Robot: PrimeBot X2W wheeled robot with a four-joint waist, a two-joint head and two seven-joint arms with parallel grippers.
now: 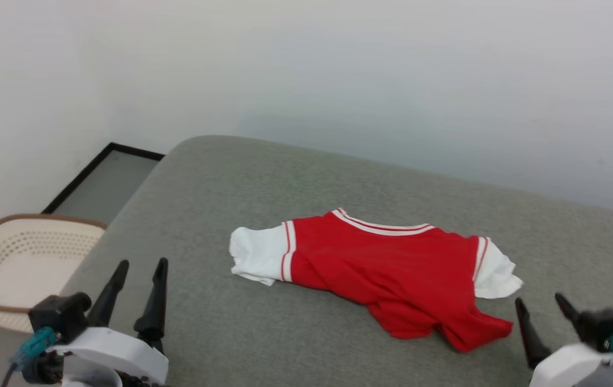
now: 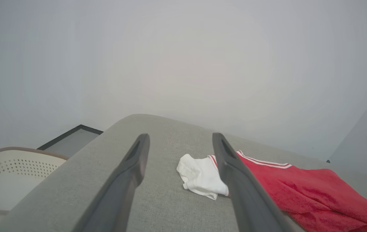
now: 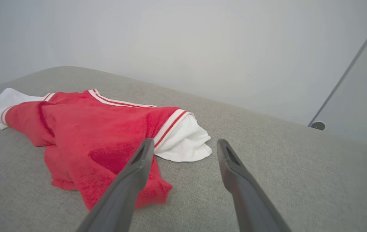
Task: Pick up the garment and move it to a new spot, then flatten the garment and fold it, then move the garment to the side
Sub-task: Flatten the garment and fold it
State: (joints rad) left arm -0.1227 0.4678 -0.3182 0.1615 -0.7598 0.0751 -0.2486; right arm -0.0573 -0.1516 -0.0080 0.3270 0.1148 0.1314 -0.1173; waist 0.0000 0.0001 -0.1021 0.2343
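Left gripper [image 1: 143, 262], right gripper [image 1: 539, 299]: both agape

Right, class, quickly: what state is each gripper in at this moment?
Left gripper: open, holding nothing.
Right gripper: open, holding nothing, near the garment.

The basket [image 1: 27, 244] runs off the head view's left edge, and the right gripper [image 1: 539, 301] is blurred at its body there. In the left wrist view a finger [image 2: 238, 183] covers part of the garment [image 2: 318, 196], which the right edge cuts
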